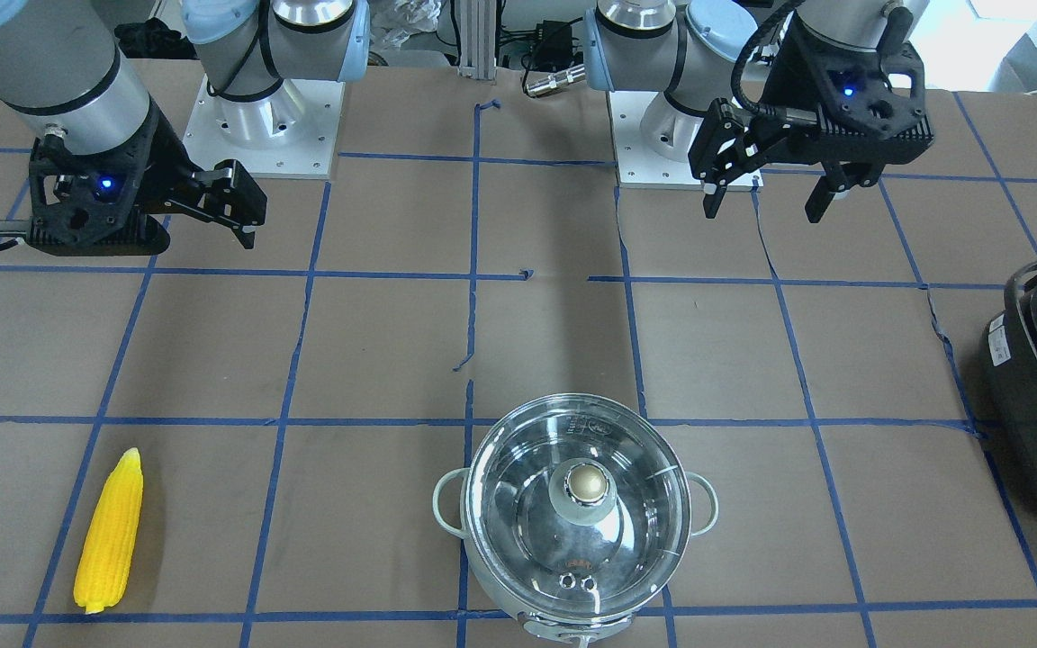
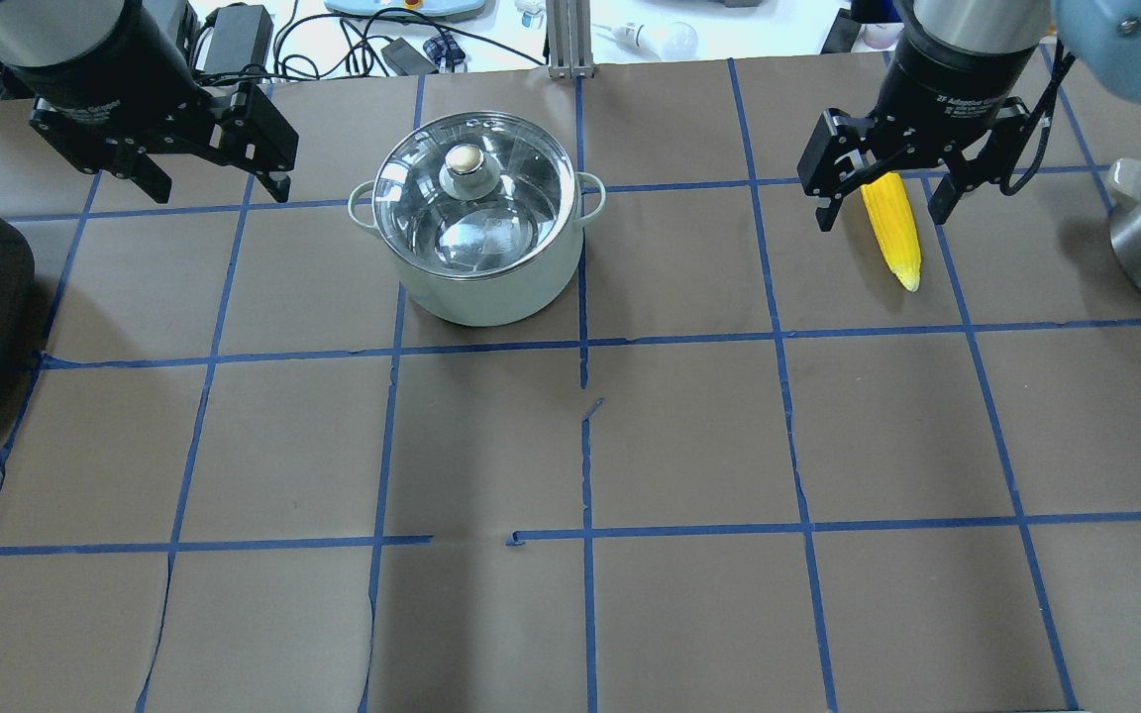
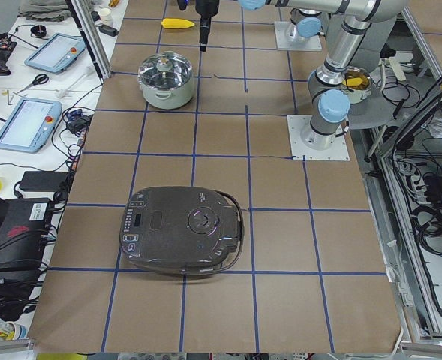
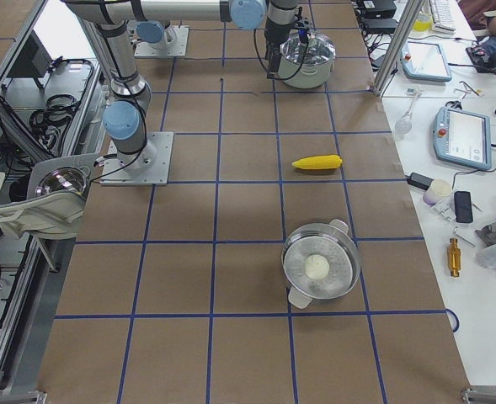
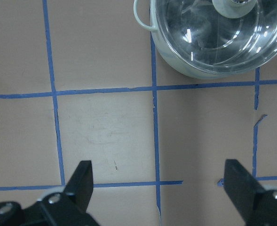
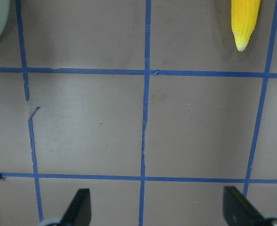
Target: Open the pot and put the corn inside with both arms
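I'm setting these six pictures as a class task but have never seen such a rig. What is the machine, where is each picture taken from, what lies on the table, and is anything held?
Two jointed robot arms are bolted to a table gridded with blue tape; each ends in a two-finger gripper. Four fixed cameras watch: one facing the robot, one behind over its shoulders, one at each table end. Two more ride on the wrists, looking down past the fingers. On the table are a whitish pot with its glass lid on, a yellow corn cob lying apart from it, a black appliance and a second metal pot. The left gripper and the right gripper both hang open above the table, holding nothing.
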Available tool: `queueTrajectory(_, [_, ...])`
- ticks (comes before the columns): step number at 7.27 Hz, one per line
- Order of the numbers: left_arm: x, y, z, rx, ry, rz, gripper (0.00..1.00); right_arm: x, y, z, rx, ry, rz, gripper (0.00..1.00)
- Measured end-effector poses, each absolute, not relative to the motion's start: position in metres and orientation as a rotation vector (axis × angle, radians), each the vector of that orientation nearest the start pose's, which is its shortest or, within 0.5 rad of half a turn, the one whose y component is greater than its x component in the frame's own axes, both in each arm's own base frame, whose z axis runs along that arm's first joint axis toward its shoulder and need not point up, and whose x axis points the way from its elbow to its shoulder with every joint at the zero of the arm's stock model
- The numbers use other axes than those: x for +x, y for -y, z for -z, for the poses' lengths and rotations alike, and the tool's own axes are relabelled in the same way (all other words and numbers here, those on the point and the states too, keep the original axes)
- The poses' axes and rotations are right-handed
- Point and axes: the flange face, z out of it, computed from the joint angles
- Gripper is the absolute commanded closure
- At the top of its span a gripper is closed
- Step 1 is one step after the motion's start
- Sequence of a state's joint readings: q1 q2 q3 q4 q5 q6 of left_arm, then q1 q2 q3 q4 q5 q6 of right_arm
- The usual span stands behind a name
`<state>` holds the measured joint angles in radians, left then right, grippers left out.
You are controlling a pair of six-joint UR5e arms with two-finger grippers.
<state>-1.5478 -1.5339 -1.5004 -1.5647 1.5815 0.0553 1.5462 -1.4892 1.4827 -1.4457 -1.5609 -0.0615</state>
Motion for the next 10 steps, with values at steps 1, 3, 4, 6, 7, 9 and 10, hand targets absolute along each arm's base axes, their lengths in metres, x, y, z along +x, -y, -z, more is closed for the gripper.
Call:
queueTrajectory(1, [-0.121, 0.488, -0.542, 0.049, -3.121, 0.176, 0.00, 0.121, 0.518, -0.478, -0.057, -3.122, -0.180, 0.00])
queueTrajectory(3, [-0.121, 0.488, -0.542, 0.048, -3.122, 0.177, 0.00, 0.120, 0.518, -0.487, -0.061, -3.128, -0.125, 0.00])
queueTrajectory(4, [-0.121, 0.488, -0.543, 0.047, -3.122, 0.180, 0.00, 0.120, 0.518, -0.489, -0.066, -3.130, -0.109, 0.00])
queueTrajectory(6, [-0.121, 0.488, -0.542, 0.047, -3.122, 0.178, 0.00, 0.120, 0.519, -0.490, -0.065, -3.133, -0.087, 0.00])
queueTrajectory(7, [-0.121, 0.488, -0.541, 0.048, -3.123, 0.176, 0.00, 0.119, 0.520, -0.491, -0.059, -3.136, -0.074, 0.00])
queueTrajectory(9, [-0.121, 0.488, -0.541, 0.049, -3.123, 0.175, 0.00, 0.118, 0.520, -0.490, -0.043, -3.136, -0.079, 0.00])
queueTrajectory(10, [-0.121, 0.487, -0.541, 0.049, -3.123, 0.174, 0.00, 0.117, 0.520, -0.489, -0.039, -3.134, -0.090, 0.00])
